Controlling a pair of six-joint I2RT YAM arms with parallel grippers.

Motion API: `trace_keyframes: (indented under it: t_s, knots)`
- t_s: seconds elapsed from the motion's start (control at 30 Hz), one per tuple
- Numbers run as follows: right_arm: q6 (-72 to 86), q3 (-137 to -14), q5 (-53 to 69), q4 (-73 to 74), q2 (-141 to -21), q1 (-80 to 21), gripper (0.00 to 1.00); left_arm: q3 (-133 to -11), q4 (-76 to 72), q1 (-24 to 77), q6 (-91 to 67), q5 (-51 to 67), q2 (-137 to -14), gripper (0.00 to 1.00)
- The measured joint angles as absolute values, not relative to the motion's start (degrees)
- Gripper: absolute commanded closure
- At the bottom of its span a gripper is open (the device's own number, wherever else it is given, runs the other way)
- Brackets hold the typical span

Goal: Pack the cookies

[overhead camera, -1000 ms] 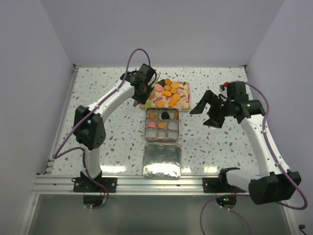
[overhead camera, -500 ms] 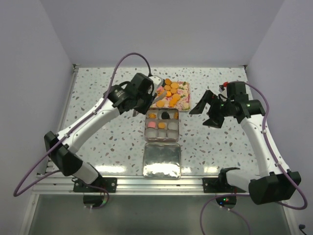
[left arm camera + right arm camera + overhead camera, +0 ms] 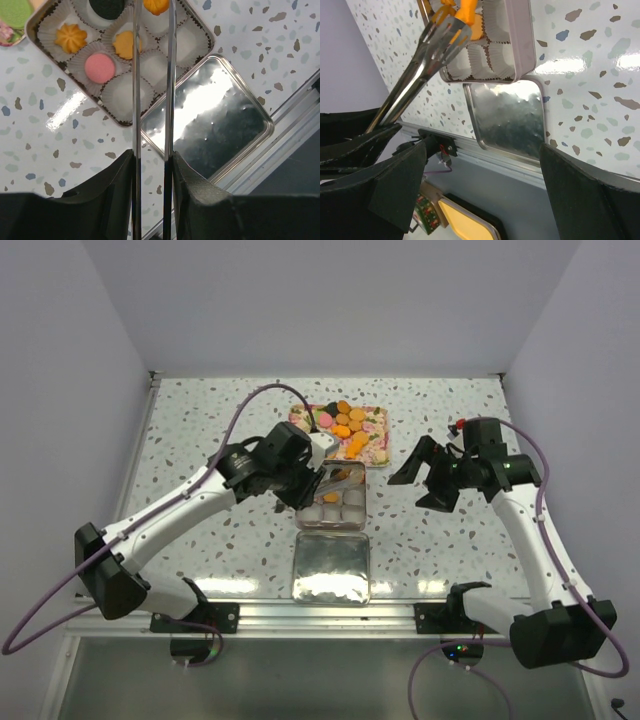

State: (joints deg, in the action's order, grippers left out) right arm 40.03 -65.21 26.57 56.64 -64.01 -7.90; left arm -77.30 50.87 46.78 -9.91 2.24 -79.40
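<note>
Cookies point(image 3: 348, 425): most sit in a pile on the floral tray point(image 3: 377, 452) at the far middle of the table point(image 3: 200, 430). They are mostly orange, with a few pink and green.

1 orange cookie point(image 3: 156, 5) is pinched at the tip of the metal tongs point(image 3: 136, 90), over the far side of the square tin point(image 3: 520, 35). I cannot tell whether it touches the paper cup under it.

The tin has 9 paper cups. 5 cookies lie in them: 1 black point(image 3: 106, 6), 2 orange swirls point(image 3: 71, 37), 1 plain orange point(image 3: 125, 44), 1 pink point(image 3: 99, 67). The near cups are bare white paper.

The left gripper point(image 3: 152, 160) is clenched on the tongs' handles, with the blades running out nearly parallel. The arm reaches in from the left, over the tin.

The right gripper point(image 3: 422, 478) is spread wide and grasps nothing. It hangs to the right of the tin, apart from it, over bare table.

Layout: the tray is just beyond the tin. The shiny lid point(image 3: 331, 565) lies inside-up just nearer than the tin, its near edge close to the table's front rail. All 3 are in one line down the middle. Open speckled table lies left and right of that line, and walls close off the left, far and right sides.
</note>
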Motion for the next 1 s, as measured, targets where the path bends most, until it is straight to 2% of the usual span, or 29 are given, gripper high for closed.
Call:
trace_keyframes:
  t_s: [0.43, 0.9, 1.0]
  knots:
    - [39.9, -64.5, 26.5, 56.6, -63.2, -7.9, 0.01, -75.7, 48.8, 48.9, -9.9, 3.3, -83.8, 0.64]
    - [39.7, -64.5, 26.5, 56.7, -63.4, -7.9, 0.01, -75.7, 47.3, 48.9, -9.9, 1.3, -85.6, 0.51]
    - [39.7, -64.5, 26.5, 56.6, -63.7, -7.9, 0.01, -75.8, 47.2, 48.9, -9.8, 1.1, -85.6, 0.51]
